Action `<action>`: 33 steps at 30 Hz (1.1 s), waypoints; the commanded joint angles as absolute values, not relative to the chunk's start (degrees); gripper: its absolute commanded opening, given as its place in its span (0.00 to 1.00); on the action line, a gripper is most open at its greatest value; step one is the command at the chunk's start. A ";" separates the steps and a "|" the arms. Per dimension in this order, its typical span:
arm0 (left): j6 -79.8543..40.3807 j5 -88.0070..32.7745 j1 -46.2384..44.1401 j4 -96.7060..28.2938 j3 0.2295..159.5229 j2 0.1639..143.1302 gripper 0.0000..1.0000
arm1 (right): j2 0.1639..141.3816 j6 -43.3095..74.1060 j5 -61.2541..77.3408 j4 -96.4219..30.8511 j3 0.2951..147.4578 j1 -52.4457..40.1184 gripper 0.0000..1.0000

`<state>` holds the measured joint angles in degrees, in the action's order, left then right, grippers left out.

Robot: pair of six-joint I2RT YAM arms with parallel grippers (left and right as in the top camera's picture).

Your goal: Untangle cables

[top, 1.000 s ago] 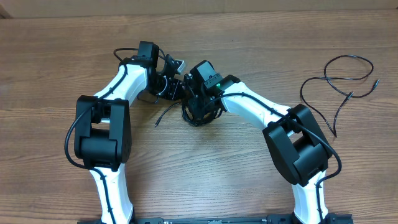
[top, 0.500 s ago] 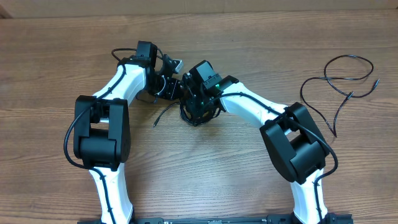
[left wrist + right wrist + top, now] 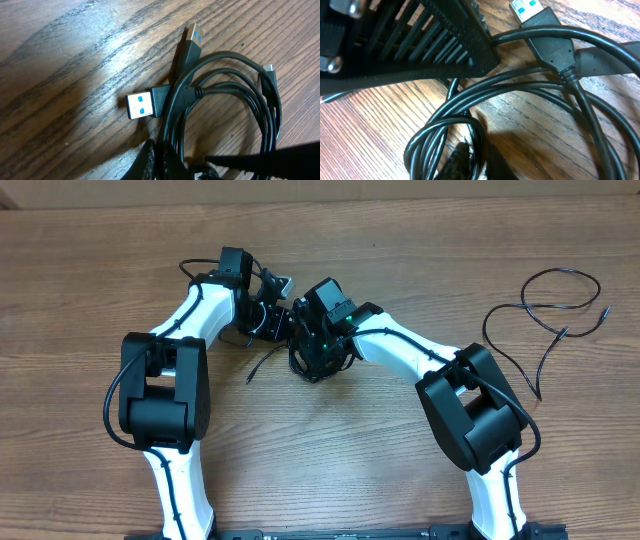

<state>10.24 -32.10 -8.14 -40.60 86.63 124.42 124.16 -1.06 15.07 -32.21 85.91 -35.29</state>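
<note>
Cables [image 3: 220, 90] lie coiled on your worktop [image 3: 75, 60], two blue-tongued USB plugs [image 3: 140, 105] poking out, between your left tool [image 3: 275, 320] and right tool [image 3: 315, 360]. The left tool is shut and the right tool is barely open.

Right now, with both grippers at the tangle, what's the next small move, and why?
Probably ease the left gripper and right gripper slightly apart. The cables lie in overlapping loops between them, and a blue-tongued USB plug is tucked under a loop; spreading the bundle should expose which end runs free.
</note>
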 commanded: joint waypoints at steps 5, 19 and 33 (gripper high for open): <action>9.82 -35.57 -9.34 -40.23 87.66 124.27 0.04 | 127.37 -1.37 15.53 -32.25 85.56 -36.27 0.15; 3.29 -26.65 -9.32 -39.72 87.66 124.27 0.04 | 120.33 4.58 16.14 -41.04 92.49 -33.50 0.04; 1.23 -24.67 -9.30 -39.53 87.66 124.29 0.05 | 113.47 4.19 29.45 -43.27 92.95 -27.24 0.04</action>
<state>2.07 -25.98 -9.15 -39.57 86.63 124.60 113.84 5.50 25.98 -42.41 92.14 -27.35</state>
